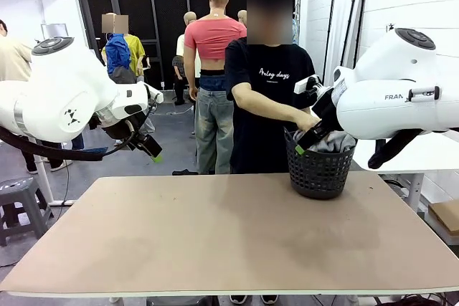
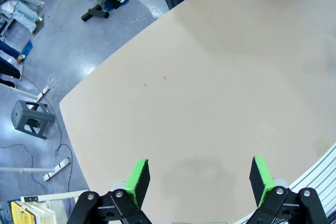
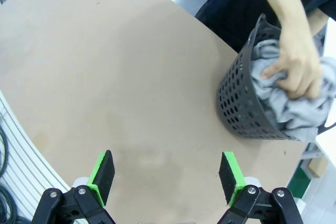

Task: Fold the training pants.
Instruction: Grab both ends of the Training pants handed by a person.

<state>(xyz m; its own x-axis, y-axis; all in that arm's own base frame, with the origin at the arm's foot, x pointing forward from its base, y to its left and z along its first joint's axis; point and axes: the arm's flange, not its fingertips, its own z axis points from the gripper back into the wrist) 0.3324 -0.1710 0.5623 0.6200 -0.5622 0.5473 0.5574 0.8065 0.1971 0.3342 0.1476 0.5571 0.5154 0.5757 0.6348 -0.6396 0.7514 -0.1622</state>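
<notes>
The light grey training pants (image 3: 273, 90) lie bunched inside a black mesh basket (image 3: 239, 103) at the far right of the table, also seen as the basket (image 1: 319, 170) in the front view. A person's hand (image 3: 294, 66) grips the cloth in the basket. My right gripper (image 3: 165, 176) hangs open above the tabletop, well short of the basket; in the front view its green-tipped fingers (image 1: 301, 148) show beside the basket. My left gripper (image 2: 198, 177) is open over the bare table, raised at the left side (image 1: 152, 150).
The tan table (image 1: 215, 234) stretches wide and bare in front of the basket. The person stands at the far edge behind the basket. A grey stool (image 2: 30, 119) and cables lie on the floor to the left.
</notes>
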